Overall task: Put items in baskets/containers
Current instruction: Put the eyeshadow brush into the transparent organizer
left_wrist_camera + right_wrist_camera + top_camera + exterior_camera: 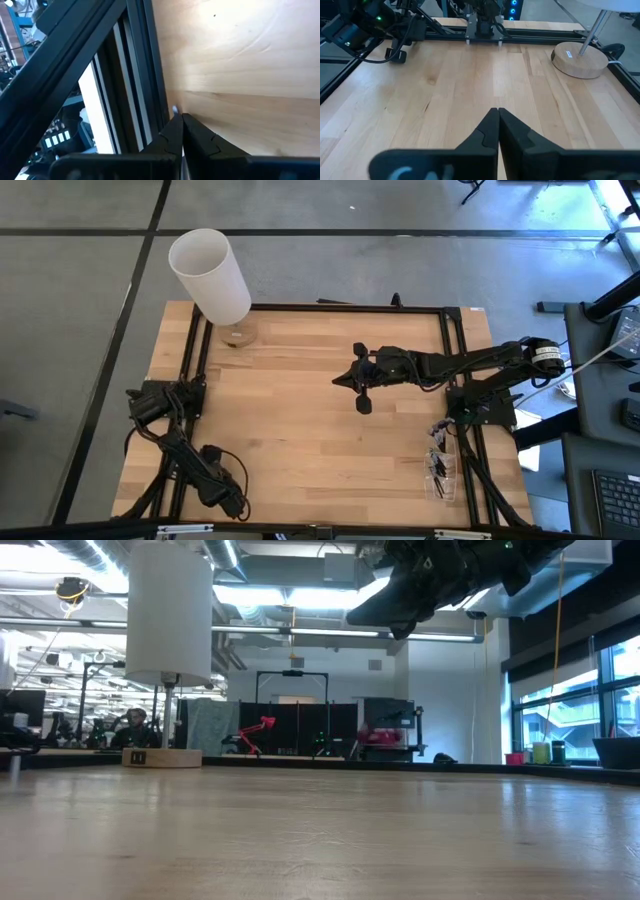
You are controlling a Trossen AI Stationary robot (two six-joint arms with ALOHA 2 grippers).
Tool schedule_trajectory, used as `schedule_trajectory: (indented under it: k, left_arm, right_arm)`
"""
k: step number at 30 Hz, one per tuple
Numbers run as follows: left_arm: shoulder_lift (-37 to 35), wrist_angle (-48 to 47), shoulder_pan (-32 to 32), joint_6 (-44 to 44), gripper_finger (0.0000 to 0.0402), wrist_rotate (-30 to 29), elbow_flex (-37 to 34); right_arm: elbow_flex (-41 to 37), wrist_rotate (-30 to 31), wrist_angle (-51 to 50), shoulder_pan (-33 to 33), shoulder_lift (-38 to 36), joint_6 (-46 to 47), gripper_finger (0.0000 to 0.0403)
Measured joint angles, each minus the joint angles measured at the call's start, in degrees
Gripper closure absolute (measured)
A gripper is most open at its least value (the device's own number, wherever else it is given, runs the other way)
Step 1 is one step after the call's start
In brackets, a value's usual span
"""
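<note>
Brushes (437, 464) lengthwise along the table's right edge; both claws closed, empty.

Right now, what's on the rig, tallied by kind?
lamp: 1
robot arms: 2 (left arm, right arm)
clear holder: 1
brushes in it: too small to count
Total: 4, brushes aside
</note>
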Motion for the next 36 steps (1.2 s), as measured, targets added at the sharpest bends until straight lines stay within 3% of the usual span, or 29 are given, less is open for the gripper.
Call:
schedule_trajectory:
  k: [12,18,28,36]
  left_arm:
    - [-0.01,-1.27,0.75,0.92,0.0398,-1.19,-0.01]
    - [0.15,-6.27,1.71,4.98,0.0398,-1.76,0.95]
    - [0.14,-2.57,0.24,0.95,0.0398,-0.98,1.18]
    - [0.96,-1.54,-1.23,2.62,0.0398,-0.26,1.41]
  right_arm:
    - [0.0,-0.02,-0.02,0.0,0.0,-0.16,0.0396]
    - [0.0,-0.02,0.02,0.0,0.0,-0.16,0.0396]
    - [0.0,-0.09,-0.41,0.0,0.0,-0.33,0.0396]
    - [0.0,-0.09,-0.66,0.0,0.0,-0.57,0.0396]
